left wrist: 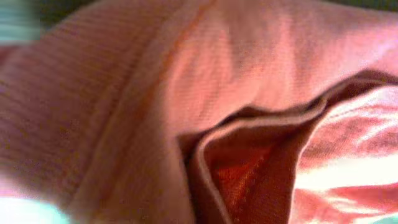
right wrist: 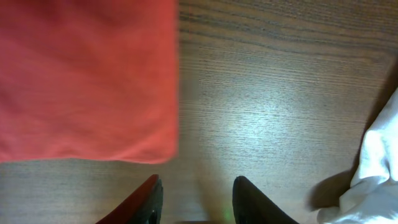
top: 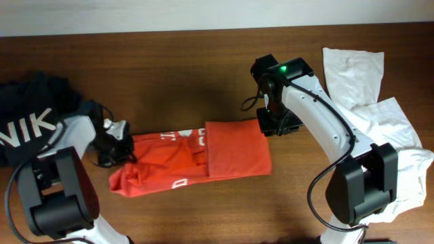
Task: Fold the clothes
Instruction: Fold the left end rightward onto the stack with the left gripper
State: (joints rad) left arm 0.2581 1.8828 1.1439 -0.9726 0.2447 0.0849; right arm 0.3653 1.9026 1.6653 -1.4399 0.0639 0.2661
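Overhead, the bench (top: 203, 68) carries three lots of clothes. White shirts (top: 366, 88) lie heaped at its right end and a navy shirt (top: 27, 115) at its left. The orange shirt (top: 169, 166) lies mid-bench between the arms, its right part folded over flat and its left end rumpled.

The left fingers (top: 116, 142) sit at that rumpled end. They are closed, and with cloth filling the left wrist view they seem to be pinching the orange shirt's edge. The right fingers (right wrist: 147, 200) stand partly apart and hold nothing, over bare wood just beside the folded edge.

The step in hand looks like the second fold. Next, the pinched end probably needs lifting clear and carrying rightward over the flat panel, laid down without dragging it askew.
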